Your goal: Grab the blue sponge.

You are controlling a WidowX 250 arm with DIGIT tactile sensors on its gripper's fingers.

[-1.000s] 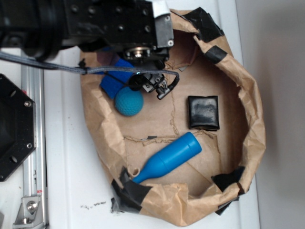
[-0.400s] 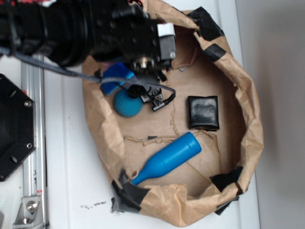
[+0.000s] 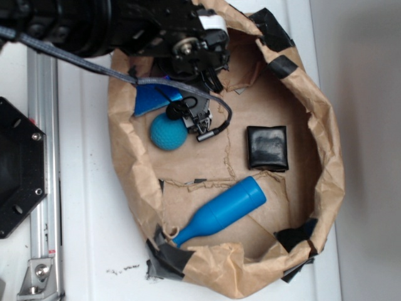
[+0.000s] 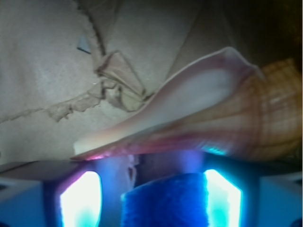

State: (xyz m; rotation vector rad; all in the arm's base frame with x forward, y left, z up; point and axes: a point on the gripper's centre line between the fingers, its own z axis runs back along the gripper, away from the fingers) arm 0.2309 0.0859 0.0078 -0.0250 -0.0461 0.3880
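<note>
The gripper (image 4: 165, 189) is straddling the blue sponge (image 3: 153, 99), which is lying in the upper-left of the brown paper tray (image 3: 326, 182), just above the teal ball (image 3: 168, 132). In the wrist view, blue foam is filling the gap between the glowing pads (image 4: 80, 198); contact on both sides cannot be confirmed. A seashell (image 4: 199, 118) is sitting just ahead. Advice: centre, close squarely across the narrow width, avoid the shell. The long axis is running diagonally, lower-left to upper-right.
</note>
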